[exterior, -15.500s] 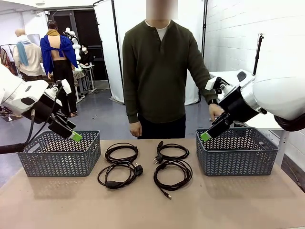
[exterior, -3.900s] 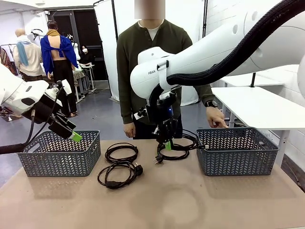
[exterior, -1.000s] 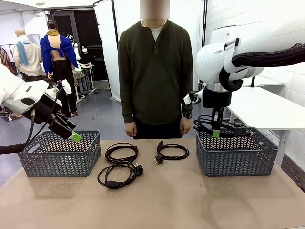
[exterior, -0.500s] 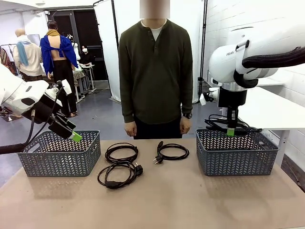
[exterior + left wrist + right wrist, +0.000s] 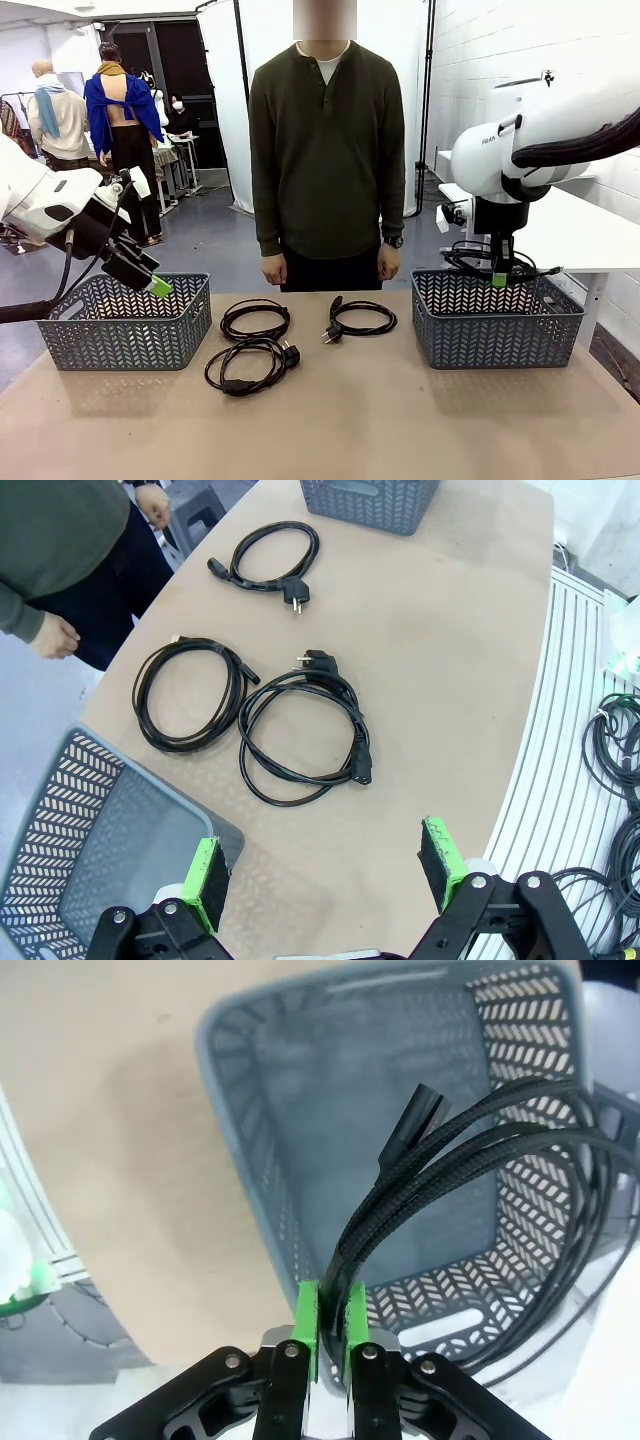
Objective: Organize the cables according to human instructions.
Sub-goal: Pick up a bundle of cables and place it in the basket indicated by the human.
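the right gripper (image 5: pixel 498 279) is closed on several strands of one coiled cable (image 5: pixel 488 262), which is held above the right basket (image 5: pixel 497 318). in the right wrist view, the loops hang out past the basket rim and a plug end points into the basket. three other cables (image 5: pixel 255 318) lie on the desk (image 5: pixel 330 430) between the two baskets. the left gripper (image 5: pixel 155 285) is open and empty, and is held over the left basket (image 5: pixel 120 325).

risks from this position:
- if the grip is released here, part of the coil may be left draped over the basket rim, because the loops spread wider than the opening beneath them.
- a strand may be caught on a green pad at release, so that the cable is dragged back out.
- the light basket may be shifted if a loop snags in its lattice wall.

the desk is a smooth tan board with a rounded edge. a grey floor (image 5: pixel 215 245), a white brick wall (image 5: pixel 480 60) and a white screen (image 5: pixel 225 100) are seen behind the person (image 5: pixel 325 150), who stands at the far side with both hands lowered.
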Available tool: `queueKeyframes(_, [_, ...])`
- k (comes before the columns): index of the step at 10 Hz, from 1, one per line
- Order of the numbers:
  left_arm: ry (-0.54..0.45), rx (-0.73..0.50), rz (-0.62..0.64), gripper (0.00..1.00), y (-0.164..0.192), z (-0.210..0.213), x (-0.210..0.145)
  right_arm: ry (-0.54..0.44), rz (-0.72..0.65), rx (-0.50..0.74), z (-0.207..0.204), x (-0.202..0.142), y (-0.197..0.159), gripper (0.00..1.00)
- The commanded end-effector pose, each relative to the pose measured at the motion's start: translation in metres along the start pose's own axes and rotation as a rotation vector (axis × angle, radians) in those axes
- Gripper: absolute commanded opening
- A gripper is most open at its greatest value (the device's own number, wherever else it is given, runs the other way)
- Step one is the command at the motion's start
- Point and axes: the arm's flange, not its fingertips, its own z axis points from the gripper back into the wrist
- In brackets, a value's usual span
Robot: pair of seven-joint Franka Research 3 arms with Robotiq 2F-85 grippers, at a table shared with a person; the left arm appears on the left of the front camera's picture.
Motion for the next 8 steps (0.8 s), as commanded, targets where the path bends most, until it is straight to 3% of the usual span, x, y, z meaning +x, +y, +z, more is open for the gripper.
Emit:
queueKeyframes(1, [-0.012, -0.016, -0.004, 1.0, 0.002, -0.001, -0.003, -0.003, 0.066, -0.004, -0.005, -0.003, -0.018, 0.0])
queueKeyframes(8, [-0.012, -0.016, -0.004, 1.0, 0.002, -0.001, -0.003, 0.008, 0.049, 0.016, -0.015, 0.001, -0.022, 0.0])
